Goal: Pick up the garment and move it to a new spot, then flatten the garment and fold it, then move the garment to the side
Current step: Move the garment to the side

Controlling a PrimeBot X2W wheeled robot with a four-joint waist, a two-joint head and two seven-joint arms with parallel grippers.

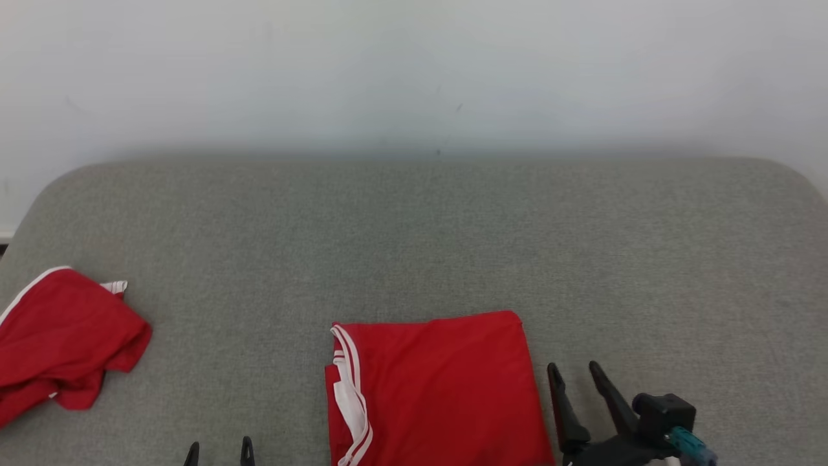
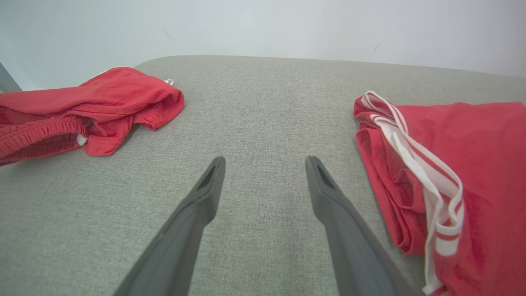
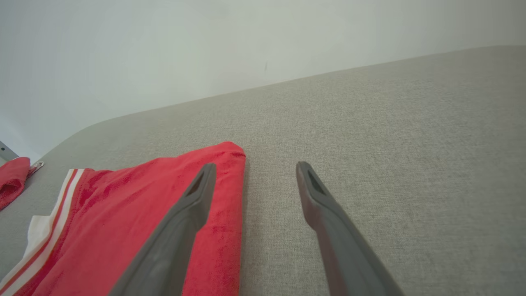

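**Grey fabric-covered worktop: folded garment ready for the move to the side**

1. Position of the work. The garment, red with white stripes along its left edge, lies as a flat rectangle at the lower centre of the head view. A second red garment lies crumpled at the left edge of that view, well apart from it. A pale wall fills the upper part.

2. Step in hand. By the look of the fold, flattening and folding are complete and the move to the side is not yet done.

3. Recommended procedure.
   - Bring each tool onto one side edge of the folded stack.
   - Pinch through all layers, not the top layer alone, so that the fold does not open.
   - Lift both sides level and together.
   - Set the stack down on bare fabric, away from the crumpled piece.

4. Arm pose. The left tool shows at the bottom edge, left of the garment, fingers apart and empty over bare worktop. The right tool sits at the lower right, just beside the garment's right edge, fingers apart and pointing up the frame. In the right wrist view one finger overlaps that edge; contact cannot be told.
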